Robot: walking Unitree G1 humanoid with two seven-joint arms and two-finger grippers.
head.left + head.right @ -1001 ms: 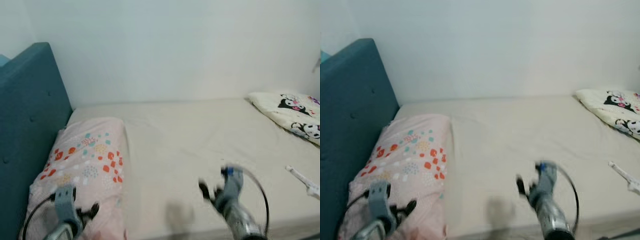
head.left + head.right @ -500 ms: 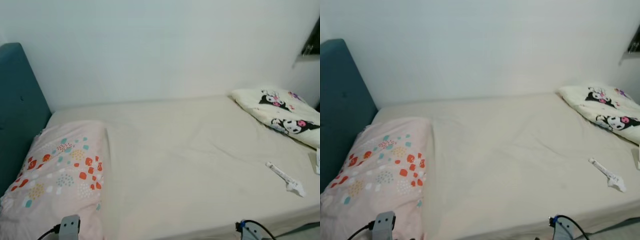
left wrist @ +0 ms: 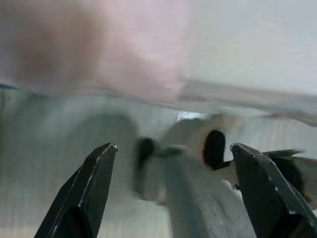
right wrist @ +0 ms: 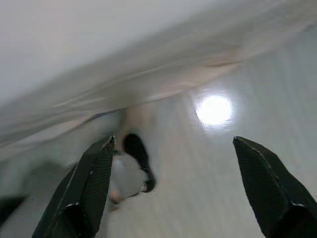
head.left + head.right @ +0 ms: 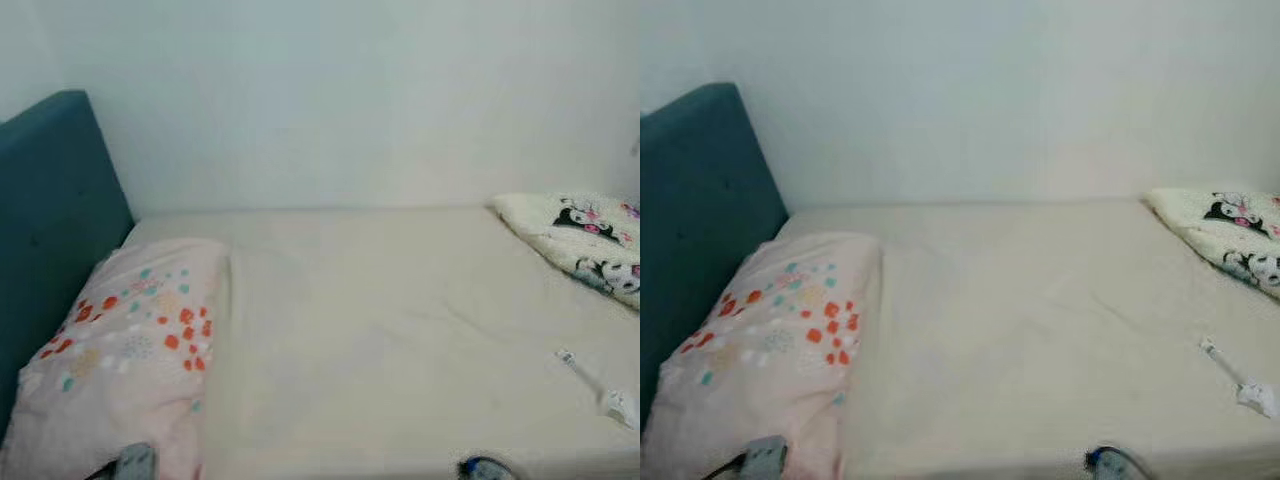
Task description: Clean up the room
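At the near edge of the bed, parts of the 2 arms are just poking up. The left gripper is hanging with its 2 black fingers spread wide and gripping nothing, over blurred pale floor by the bed's edge. The right gripper is likewise gaping wide and carrying nothing, over glossy floor.

On the bed, 1 pink dotted pillow is lying at the head end, against 1 teal headboard. 1 small white crumpled item is lying on the sheet near the bed's front edge, toward the foot. Farther back at the foot end, 1 cartoon-print pillow is resting. 1 white wall is standing behind the bed.
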